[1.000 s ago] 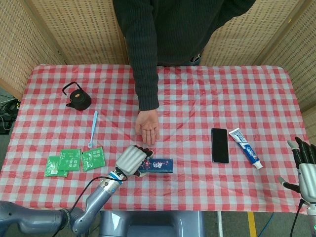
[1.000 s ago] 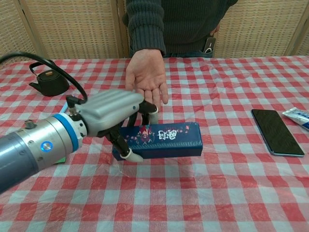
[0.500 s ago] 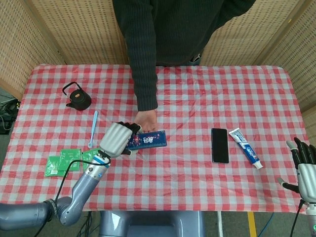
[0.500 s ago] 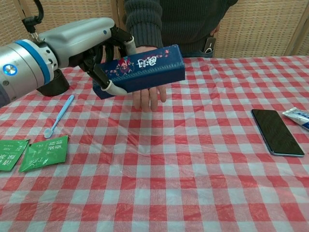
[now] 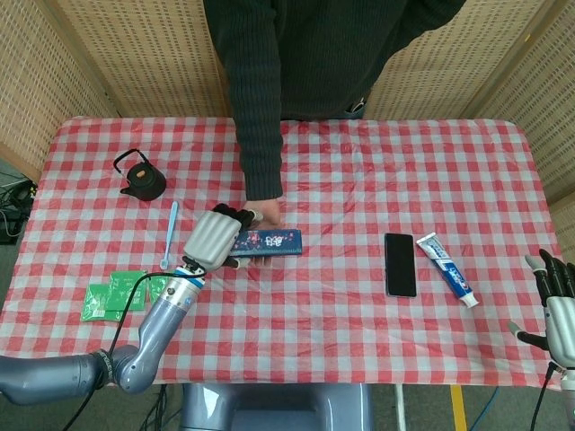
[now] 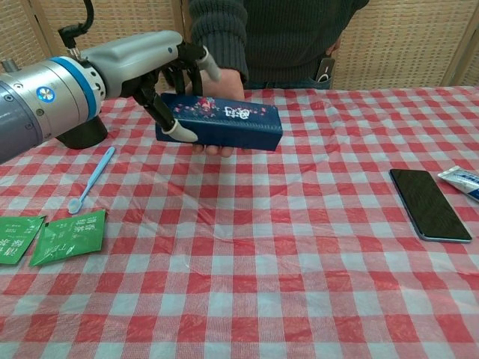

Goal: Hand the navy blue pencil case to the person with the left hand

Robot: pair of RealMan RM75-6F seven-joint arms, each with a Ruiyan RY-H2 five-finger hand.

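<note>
The head view looks down on the whole bench (image 5: pixel 377 296) with its red and white checked cloth. Only this view shows the right robot hand (image 5: pixel 555 305), low at the right edge. Its dark fingers are spread apart and it holds nothing. This view also shows the long grey left arm reaching up from the bottom.

The chest view is closer and lower. It shows the navy blue pencil case (image 6: pixel 224 123) from the side, up in the air above the bench and lying almost flat. The left robot hand (image 6: pixel 150 63) grips its left end, with the fingers (image 6: pixel 196 61) curled over the top and a white tip pressing on the front. Under the case, the tips of the person's hand (image 6: pixel 217 148) peek out, so the case sits right over that hand. I cannot tell if they touch.

From above, the navy blue pencil case (image 5: pixel 268 241) is near the middle of the bench, just below the person's hand (image 5: pixel 266 212), with the left robot hand (image 5: pixel 214 237) at its left end.

On the bench there is also a small black teapot (image 5: pixel 142 177), a light blue spoon (image 5: pixel 170 233), some green packets (image 5: pixel 117 292), a black phone (image 5: pixel 401 264) and a tube of toothpaste (image 5: pixel 446 268) beside the phone.
</note>
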